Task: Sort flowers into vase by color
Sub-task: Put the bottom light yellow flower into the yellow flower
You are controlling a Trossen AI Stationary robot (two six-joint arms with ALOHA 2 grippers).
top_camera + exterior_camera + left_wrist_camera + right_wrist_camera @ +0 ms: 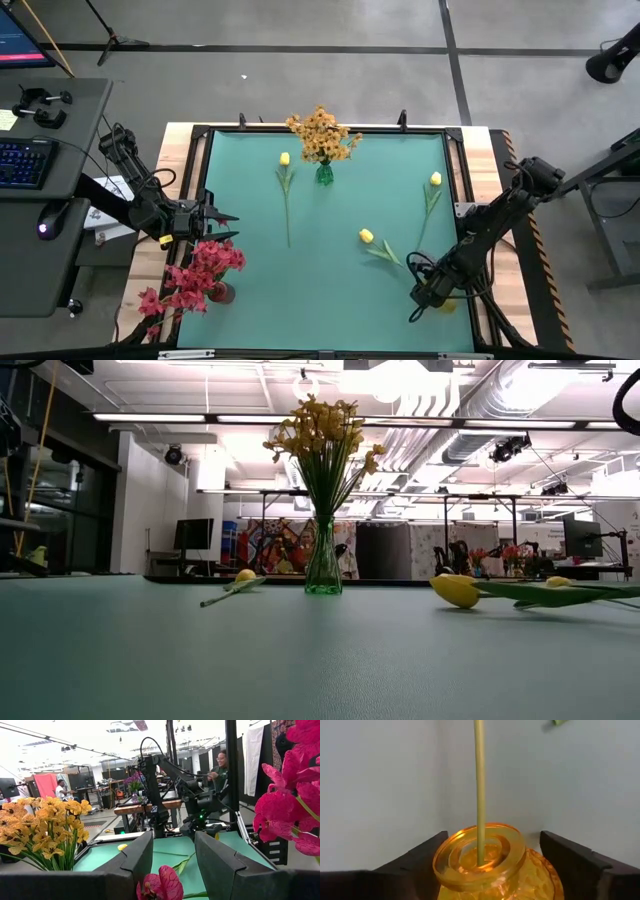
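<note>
Stem (479,785) lies in an amber vase (480,857) between the right gripper (492,865)'s parted fingers (gripping nothing); the vase is on its side. Three tulips (366,236) lie on the mat. Left gripper (222,226), partly open, waits beside pink blooms (205,270).

Bright, even overhead ceiling light, glare behind the orange flowers (322,430), blurred foreground mat (300,660).

Keyboard (22,162), mouse (46,226) on side desk (70,110).
</note>
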